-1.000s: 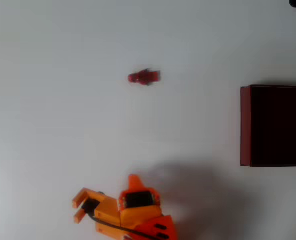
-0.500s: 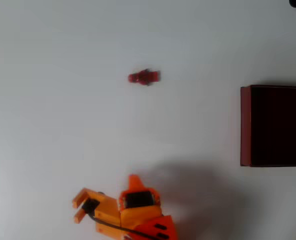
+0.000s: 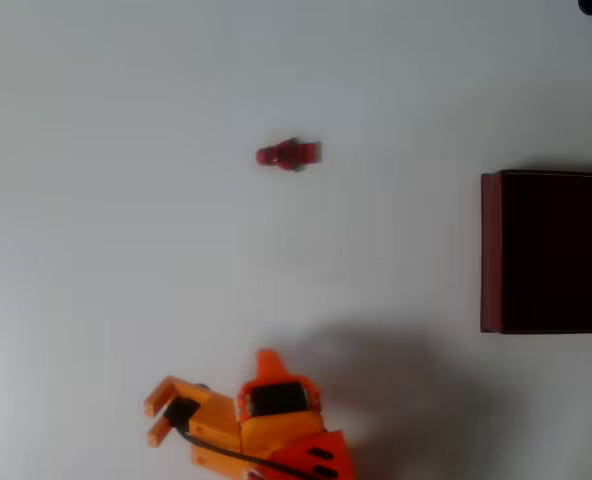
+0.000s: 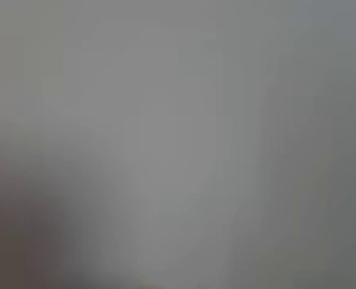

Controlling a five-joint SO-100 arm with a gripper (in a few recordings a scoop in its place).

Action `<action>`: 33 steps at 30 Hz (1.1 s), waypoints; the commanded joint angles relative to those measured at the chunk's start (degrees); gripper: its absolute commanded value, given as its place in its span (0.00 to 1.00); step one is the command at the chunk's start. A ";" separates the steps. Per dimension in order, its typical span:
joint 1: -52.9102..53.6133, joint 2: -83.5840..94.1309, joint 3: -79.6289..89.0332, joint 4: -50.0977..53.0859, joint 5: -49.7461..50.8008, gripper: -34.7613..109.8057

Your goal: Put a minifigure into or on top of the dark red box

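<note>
Minifigure (image 3: 288, 154) lies flat on the white table (image 3: 96, 200) in the overhead view, a tiny all-red figure on its side with the round head toward the picture's left and the blocky body toward the right. It sits in the upper middle of the frame, touching nothing.

At the right edge of that view stands the dark red box (image 3: 490, 250), cut off by the frame, its thin maroon left wall showing beside a very dark interior. The box is well apart from the minifigure, lower and to the right of it.

The orange arm enters from the bottom edge, below the minifigure and far from it. Its gripper (image 3: 156, 412) points toward the picture's left, and the jaws stand apart with nothing between them: two short orange fingers (image 3: 159, 397) with a visible gap (one above the other in the picture). A soft shadow falls on the table to the right of the arm.

The wrist view is a grey blur, probably bare table out of focus, with a darker, faintly reddish patch at the lower left that I cannot identify.
</note>
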 commanded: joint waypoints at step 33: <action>-10.37 0.88 -6.06 -1.05 8.88 0.35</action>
